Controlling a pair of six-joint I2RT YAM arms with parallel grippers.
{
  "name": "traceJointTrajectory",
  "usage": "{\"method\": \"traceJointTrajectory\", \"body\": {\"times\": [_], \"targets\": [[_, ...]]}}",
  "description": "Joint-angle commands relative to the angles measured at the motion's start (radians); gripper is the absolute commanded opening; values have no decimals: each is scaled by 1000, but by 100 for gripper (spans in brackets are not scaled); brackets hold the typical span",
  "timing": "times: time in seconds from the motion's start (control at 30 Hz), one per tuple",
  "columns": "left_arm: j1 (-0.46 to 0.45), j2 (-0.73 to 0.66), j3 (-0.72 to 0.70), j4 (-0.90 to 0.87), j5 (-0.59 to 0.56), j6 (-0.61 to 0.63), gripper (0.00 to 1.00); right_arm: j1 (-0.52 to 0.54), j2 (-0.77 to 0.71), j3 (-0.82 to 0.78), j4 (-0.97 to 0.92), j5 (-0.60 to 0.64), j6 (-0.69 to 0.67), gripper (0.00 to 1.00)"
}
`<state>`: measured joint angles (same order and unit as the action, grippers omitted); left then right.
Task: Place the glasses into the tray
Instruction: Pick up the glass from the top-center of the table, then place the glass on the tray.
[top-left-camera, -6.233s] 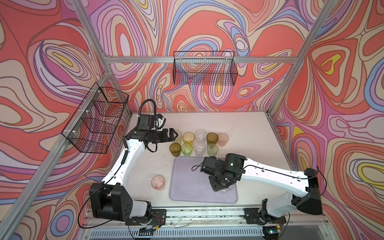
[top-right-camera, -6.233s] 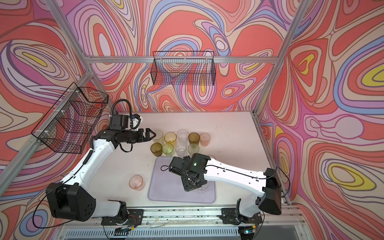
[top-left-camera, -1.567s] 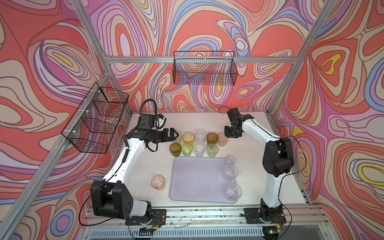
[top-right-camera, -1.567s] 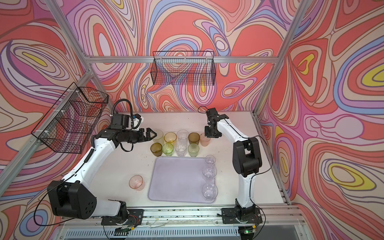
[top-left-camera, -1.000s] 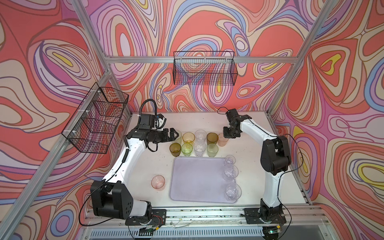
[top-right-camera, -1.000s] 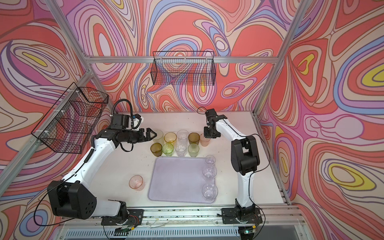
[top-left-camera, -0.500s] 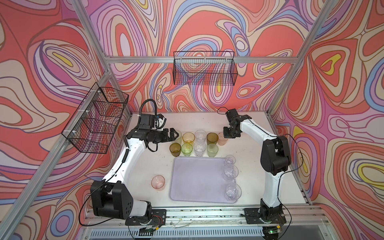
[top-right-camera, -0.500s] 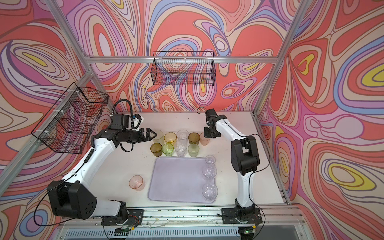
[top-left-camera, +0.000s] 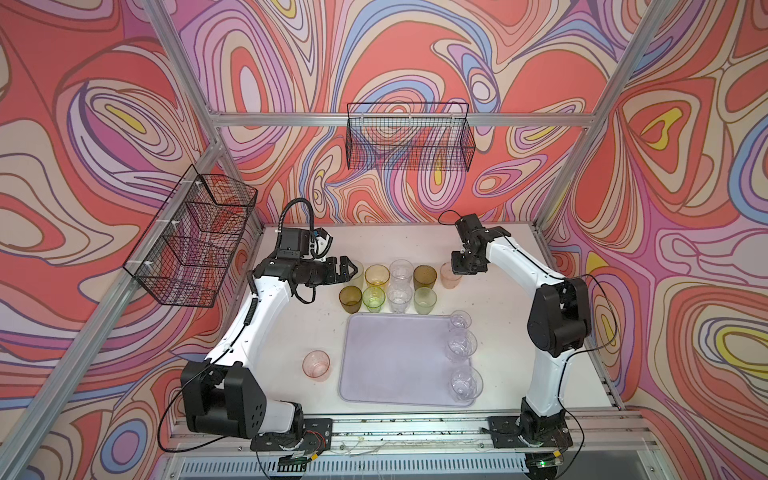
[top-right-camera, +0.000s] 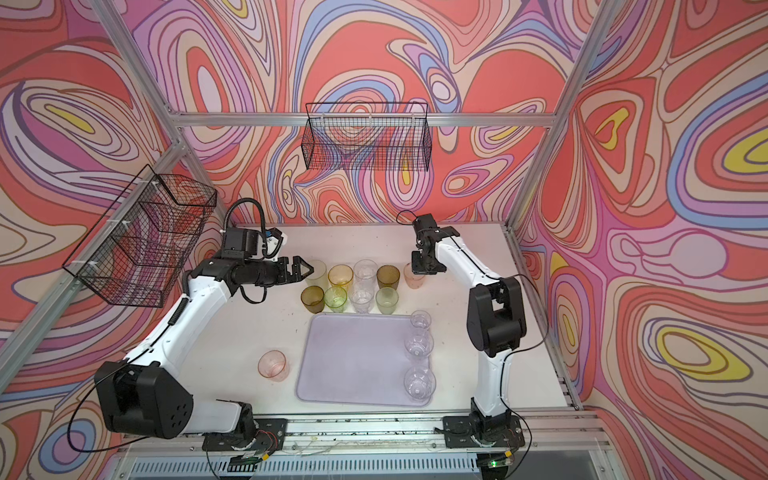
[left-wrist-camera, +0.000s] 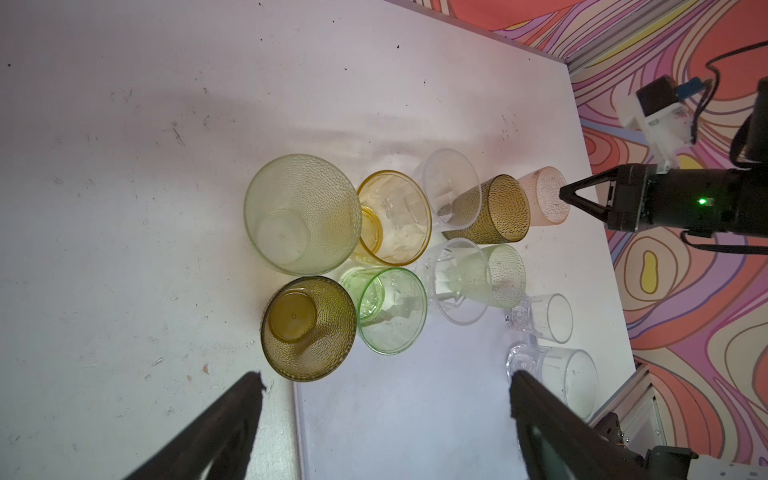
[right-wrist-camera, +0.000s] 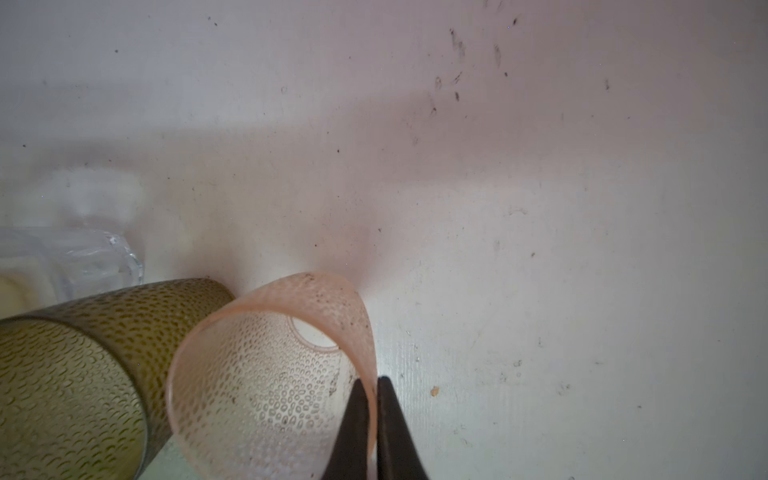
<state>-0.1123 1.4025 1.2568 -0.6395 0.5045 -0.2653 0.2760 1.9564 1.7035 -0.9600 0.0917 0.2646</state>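
Pale lilac plastic, the tray (top-left-camera: 395, 361) lies flat near the front edge of the white tabletop (top-left-camera: 507, 257), three clear glasses (top-left-camera: 461, 345) lined along its right rim, probably to keep the rest of its floor free. Behind its back rim a tight cluster of glasses (top-left-camera: 399, 297) stands in two rows; a lone pink glass (top-left-camera: 316, 365) sits off the tray's left rim. The left gripper (top-left-camera: 351, 269) hangs spread wide at the cluster's left end, holding nothing. The right gripper (right-wrist-camera: 371, 380) is clamped on the dimpled pink glass (right-wrist-camera: 257, 374) at the back row's right end, one finger inside the rim, one outside, a pinch suited to a straight lift. The olive-brown glass (right-wrist-camera: 83, 365) stands just beside it, so a sideways pull could knock that neighbour.
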Motion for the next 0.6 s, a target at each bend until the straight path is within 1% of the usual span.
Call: {"method": "traceJointTrajectory", "body": {"times": [0.0, 0.23, 0.57], "targets": [[-4, 2, 12, -20, 1, 10, 95, -3, -67, -7, -44, 27, -17, 0], [-3, 3, 13, -21, -2, 10, 95, -3, -146, -44, -96, 25, -25, 0], [-4, 7, 15, -19, 2, 8, 95, -2, -268, -81, -164, -90, -47, 0]]}}
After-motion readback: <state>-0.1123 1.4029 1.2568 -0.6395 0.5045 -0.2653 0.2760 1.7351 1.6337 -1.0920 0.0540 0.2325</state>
